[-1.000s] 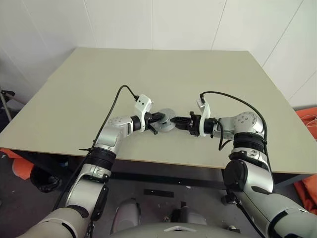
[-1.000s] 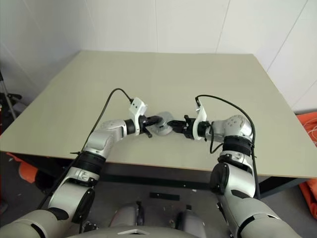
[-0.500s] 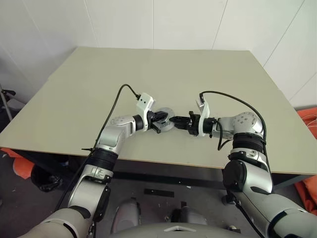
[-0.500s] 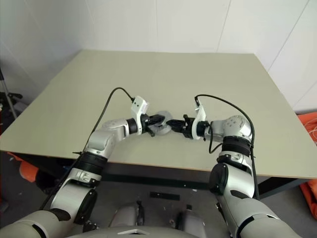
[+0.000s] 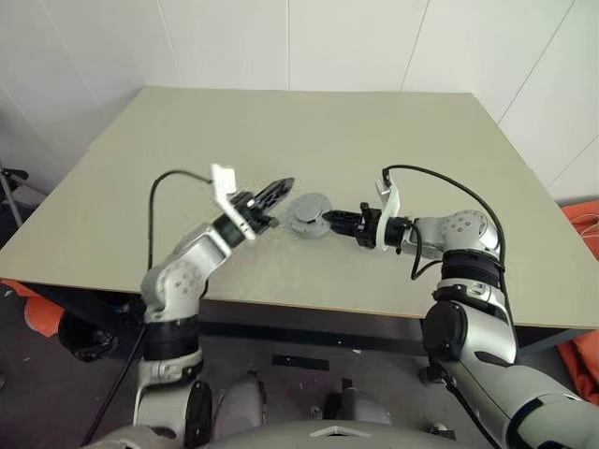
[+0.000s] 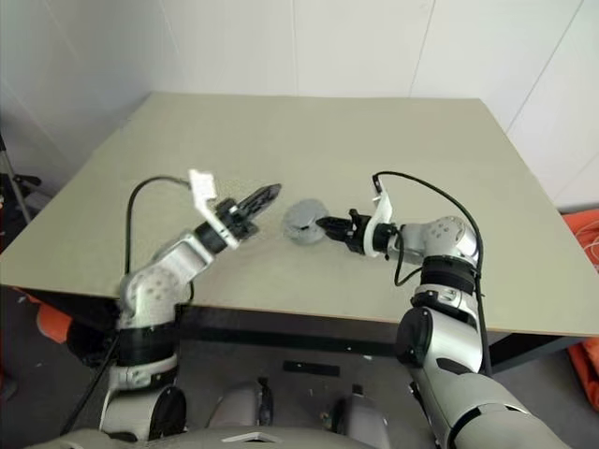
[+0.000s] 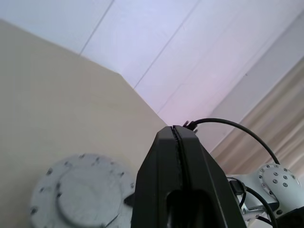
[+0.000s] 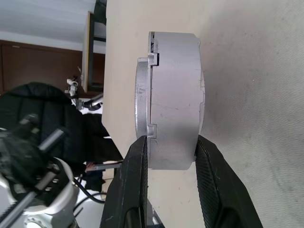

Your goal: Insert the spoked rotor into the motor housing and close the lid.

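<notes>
The motor housing (image 5: pixel 307 211), a short grey round cup, is near the table's front middle. My right gripper (image 5: pixel 329 219) is shut across its thickness, one finger (image 8: pixel 135 180) on the lid side and one on the bottom. The lid (image 8: pixel 142 95), a thinner grey disc, sits flush on the housing's upper end. Its face (image 7: pixel 80 190) has small holes around the rim. My left gripper (image 5: pixel 281 185) is shut and empty, raised just left of the housing with its tips (image 7: pixel 175 130) pointing past it toward the table's back. The spoked rotor is hidden.
The beige table (image 5: pixel 309 131) stretches wide behind and to both sides of the housing. White walls stand behind it. Orange cloth (image 5: pixel 585 224) lies past the table's right edge. Black cables loop over both wrists.
My left gripper has drawn back from the housing, rising and swinging left while its wrist rolled. The right gripper and the housing stay where they were.
</notes>
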Robot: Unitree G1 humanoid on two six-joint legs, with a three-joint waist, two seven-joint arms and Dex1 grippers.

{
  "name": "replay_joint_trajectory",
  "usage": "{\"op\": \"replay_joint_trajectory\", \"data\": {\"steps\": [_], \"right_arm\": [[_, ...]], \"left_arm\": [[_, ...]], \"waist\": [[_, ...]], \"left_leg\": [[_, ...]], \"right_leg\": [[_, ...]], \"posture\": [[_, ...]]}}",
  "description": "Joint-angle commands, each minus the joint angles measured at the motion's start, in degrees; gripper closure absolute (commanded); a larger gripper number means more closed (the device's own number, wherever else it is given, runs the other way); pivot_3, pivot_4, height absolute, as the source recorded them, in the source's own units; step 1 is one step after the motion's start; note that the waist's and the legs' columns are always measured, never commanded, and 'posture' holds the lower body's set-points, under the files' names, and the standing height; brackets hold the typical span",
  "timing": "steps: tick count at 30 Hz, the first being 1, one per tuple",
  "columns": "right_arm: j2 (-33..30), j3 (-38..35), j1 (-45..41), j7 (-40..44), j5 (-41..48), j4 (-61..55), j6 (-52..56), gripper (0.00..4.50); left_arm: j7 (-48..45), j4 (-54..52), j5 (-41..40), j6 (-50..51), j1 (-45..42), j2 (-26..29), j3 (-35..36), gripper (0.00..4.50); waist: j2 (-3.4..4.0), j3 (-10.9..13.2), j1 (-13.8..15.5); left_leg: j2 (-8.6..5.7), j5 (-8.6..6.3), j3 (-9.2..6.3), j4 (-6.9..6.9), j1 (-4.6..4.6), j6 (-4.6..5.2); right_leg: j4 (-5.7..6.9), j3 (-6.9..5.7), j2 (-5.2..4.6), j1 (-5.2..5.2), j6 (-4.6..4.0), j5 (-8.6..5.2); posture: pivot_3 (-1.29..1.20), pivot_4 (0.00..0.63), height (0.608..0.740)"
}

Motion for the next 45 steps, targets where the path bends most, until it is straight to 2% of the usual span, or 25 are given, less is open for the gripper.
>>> {"op": "replay_joint_trajectory", "data": {"steps": [1,2,4,7,15,16,20,26,45], "right_arm": [[0.6,-2.3,-5.2,-0.1,4.3,-1.6,-0.8,3.3],[0.9,-2.7,-5.9,-0.2,4.8,-1.9,-0.3,3.3],[1.7,-3.1,-6.7,-0.7,5.6,-2.8,0.7,3.3],[3.2,-3.8,-7.5,-2.0,6.7,-4.4,2.3,3.3],[4.8,-5.4,-7.8,-4.6,8.7,-7.7,4.8,3.3],[4.9,-5.5,-7.8,-4.8,8.9,-8.0,5.0,3.3],[5.3,-6.3,-7.9,-5.5,9.5,-9.3,5.9,3.3],[6.5,-7.5,-8.0,-6.3,10.7,-11.6,8.3,3.3],[9.2,-3.9,-2.2,-17.7,28.1,-15.9,8.4,3.3]], "left_arm": [[6.9,-3.3,-8.3,3.8,4.2,-0.9,4.9,4.5],[8.7,-3.3,-10.6,4.4,5.6,-1.5,6.2,4.11],[11.0,-3.5,-14.4,5.1,7.5,-2.2,7.5,3.64],[13.9,-2.9,-17.2,5.9,8.5,-2.8,7.3,2.68],[18.3,0.0,-25.0,5.3,7.5,-3.6,7.2,0.19],[19.1,0.4,-26.0,5.3,7.4,-3.7,7.1,0.02],[21.1,2.8,-30.5,5.0,7.2,-4.2,7.3,0.02],[21.9,5.8,-32.7,4.4,6.4,-4.0,5.9,0.02],[18.0,9.8,-36.9,-0.5,1.4,-6.1,4.2,0.02]], "waist": [[0.01,0.0,-0.1],[0.01,0.0,-0.1],[-0.01,0.0,-0.1],[-0.01,0.0,0.1],[-0.01,0.0,0.3],[-0.01,0.0,0.3],[-0.02,0.0,0.3],[-0.02,0.0,0.1],[-0.02,0.0,0.1]], "left_leg": [[0.0,0.0,0.0,0.01,0.0,0.0],[-0.01,0.0,0.01,0.03,0.0,0.0],[0.0,0.0,0.02,0.04,0.01,0.0],[0.02,0.01,0.0,0.03,0.02,-0.01],[-0.01,0.01,0.0,0.02,0.03,-0.03],[-0.01,0.02,-0.01,0.02,0.03,-0.05],[-0.01,0.03,-0.01,0.01,0.05,-0.08],[-0.02,0.04,-0.02,0.01,0.06,-0.1],[-0.07,0.09,-0.07,0.02,0.17,-0.18]], "right_leg": [[-0.01,0.0,0.0,0.0,0.0,0.0],[-0.01,0.01,0.0,0.0,0.01,0.01],[-0.04,0.01,0.0,0.03,0.02,0.01],[-0.04,0.01,0.03,0.05,0.02,0.0],[-0.1,0.02,0.02,0.09,0.14,0.06],[-0.1,0.03,0.02,0.09,0.24,0.12],[-0.09,0.04,0.03,0.1,0.33,0.16],[-0.09,0.05,0.04,0.1,0.38,0.18],[-0.13,0.11,0.03,0.27,0.61,0.31]], "posture": [[0.0,0.0,0.74],[0.0,0.0,0.74],[0.0,0.0,0.74],[0.0,0.0,0.74],[0.0,0.0,0.74],[0.0,0.0,0.74],[0.0,0.0,0.74],[0.0,0.0,0.74],[0.0,0.0,0.74]]}}
